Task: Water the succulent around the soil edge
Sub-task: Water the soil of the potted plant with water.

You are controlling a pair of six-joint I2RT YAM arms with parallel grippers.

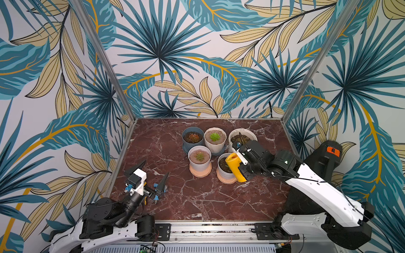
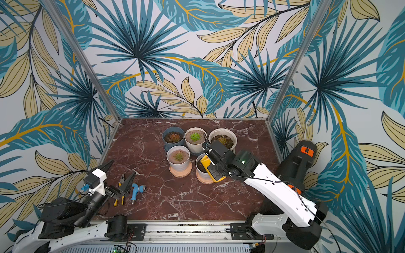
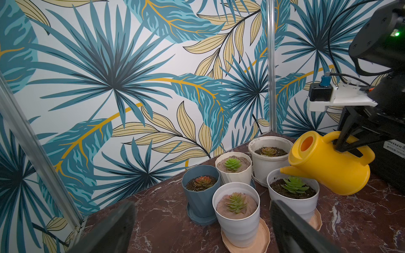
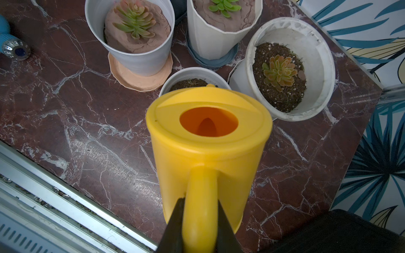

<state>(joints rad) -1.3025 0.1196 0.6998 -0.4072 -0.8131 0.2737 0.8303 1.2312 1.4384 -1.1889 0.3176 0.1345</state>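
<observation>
Presently, the succulent (image 3: 294, 185) stands in dark soil in a white pot (image 3: 293, 203) on a peach saucer (image 3: 316, 221), at 5 o'clock within a cluster of five pots, slightly toward 3 o'clock of the marble tabletop's (image 1: 197, 201) centre. A yellow watering can (image 3: 328, 166) is tilted above it, its spout tip over the soil just inside the rim; no water stream can be made out. The right gripper (image 4: 200, 200) is clamped on the can's handle, coming in from 4 o'clock. Neighbouring pots: a second white pot (image 1: 199, 161) at 9 o'clock, a cream faceted pot (image 1: 215, 140) at 11 o'clock, a wide white pot (image 1: 242, 133) at 1 o'clock, and a blue-grey pot (image 1: 192, 138) beyond. The left gripper (image 1: 156, 167) hovers at the table's 8 o'clock, jaws wide apart, empty. Beneath it lie yellow-handled pliers (image 2: 119, 192) and a blue spray nozzle (image 2: 137, 190).
</observation>
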